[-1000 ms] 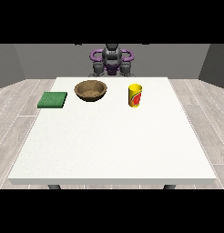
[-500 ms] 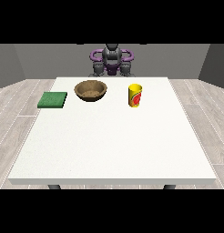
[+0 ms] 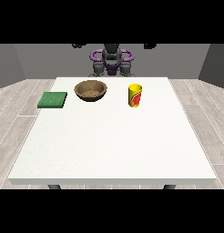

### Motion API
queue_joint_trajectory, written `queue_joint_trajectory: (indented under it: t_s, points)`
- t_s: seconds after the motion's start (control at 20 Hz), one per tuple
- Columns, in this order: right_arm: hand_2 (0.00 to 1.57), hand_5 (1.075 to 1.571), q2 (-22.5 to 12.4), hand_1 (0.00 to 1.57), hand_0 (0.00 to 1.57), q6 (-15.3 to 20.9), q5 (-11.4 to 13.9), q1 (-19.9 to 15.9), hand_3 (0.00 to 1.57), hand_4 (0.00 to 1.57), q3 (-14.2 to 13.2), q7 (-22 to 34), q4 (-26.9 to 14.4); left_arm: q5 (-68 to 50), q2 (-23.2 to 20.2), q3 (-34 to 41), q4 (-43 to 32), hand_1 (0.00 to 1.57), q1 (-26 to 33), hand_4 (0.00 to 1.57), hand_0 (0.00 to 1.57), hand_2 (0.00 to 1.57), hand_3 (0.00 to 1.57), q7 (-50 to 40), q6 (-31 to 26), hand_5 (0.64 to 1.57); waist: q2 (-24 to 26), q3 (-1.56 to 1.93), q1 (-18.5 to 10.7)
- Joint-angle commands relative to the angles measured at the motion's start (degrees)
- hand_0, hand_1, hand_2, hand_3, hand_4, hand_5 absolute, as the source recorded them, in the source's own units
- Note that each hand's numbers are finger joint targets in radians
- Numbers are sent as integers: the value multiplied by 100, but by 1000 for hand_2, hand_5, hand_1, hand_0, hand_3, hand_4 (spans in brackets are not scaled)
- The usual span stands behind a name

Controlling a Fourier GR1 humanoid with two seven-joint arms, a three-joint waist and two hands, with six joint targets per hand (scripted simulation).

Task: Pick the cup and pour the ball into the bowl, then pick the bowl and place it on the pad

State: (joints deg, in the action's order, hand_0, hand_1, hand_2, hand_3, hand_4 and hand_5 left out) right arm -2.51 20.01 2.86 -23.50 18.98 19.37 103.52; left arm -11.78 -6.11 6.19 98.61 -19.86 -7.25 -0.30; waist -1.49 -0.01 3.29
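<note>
Hovering high at the view's top edge, both hands (image 3: pixel 78 45) (image 3: pixel 150 45) (fingers unreadable) are well above the cup (image 3: pixel 135 96)

One cup (image 3: pixel 135 96), one bowl (image 3: pixel 90 90), one pad (image 3: pixel 53 99)

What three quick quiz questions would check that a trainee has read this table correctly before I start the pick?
1. True or false: the cup stands upright on the table.
2. Which thing lies nearest the view's left edge? A) bowl B) pad C) cup
3. Fill in: the bowl sits between the pad and the ____.

Key
1. True; it stands apart from the bowl.
2. B; the green pad lies at the table's left side.
3. cup. Neither hand touches anything: the hand at the view's left and the hand at the view's right are up at the view's top edge.
</note>
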Motion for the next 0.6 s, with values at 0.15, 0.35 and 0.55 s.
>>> queue_joint_trajectory:
  t_s: [0.15,0.35,0.55]
  points:
    - [0,1567,-312,0,0,-721,-516,-127,0,0,-517,-665,188,529,-426,373,-870,0,-595,0,0,0,0,1067,21,1447,-1002,2,438]
    - [0,1569,-223,0,0,-658,-461,-297,0,0,-594,-213,521,665,-260,474,-1858,0,-321,0,0,0,0,2047,19,1435,-976,-2,532]
    - [0,1568,-314,0,0,-723,-395,-81,0,0,-725,-373,558,707,-165,472,-2493,0,86,0,0,0,0,3069,-252,1405,-1090,-3,391]
